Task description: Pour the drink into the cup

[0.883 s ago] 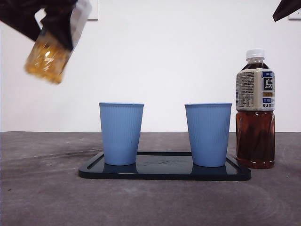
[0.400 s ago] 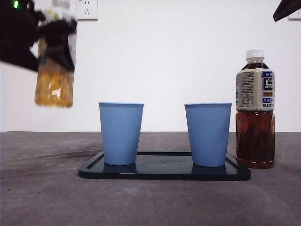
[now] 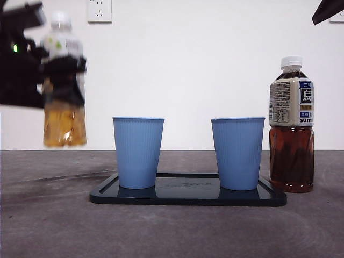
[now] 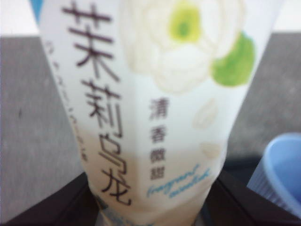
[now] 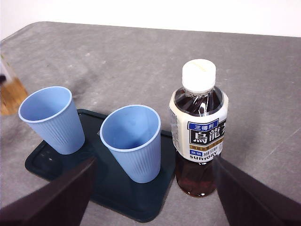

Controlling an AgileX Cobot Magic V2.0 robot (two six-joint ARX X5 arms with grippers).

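- My left gripper (image 3: 63,80) is clamping the jasmine tea bottle (image 3: 63,91) around its label, jaws closed on either side of it, holding it upright in the air, off to the outer side of the tray (image 3: 188,196) and clear of the table (image 3: 172,231). The bottle's base is hanging at about half the height of the cups, and a pale cap is showing on top.
- My right gripper (image 5: 153,188) is waiting high above the other end, jaws spread wide and holding nothing; its wrist view is looking down on both cups and the dark oolong bottle (image 5: 198,127).
- The tray is carrying the near blue cup (image 3: 138,152), the one closest to my held bottle, and the far blue cup (image 3: 237,153), both upright and apparently empty. The oolong bottle is standing just beside the tray's far end, capped.
- I am judging the step in hand as setting the bottle down on the table beside the tray. To pour well later I am wanting the neck above the rim's middle before any tilt, then a slow tilt so the stream is landing inside.
- I cannot tell whether that cap is loosened; if it is tight, nothing is pouring, so I am checking that first.
- These cups look light, so I am keeping the bottle off the rim.
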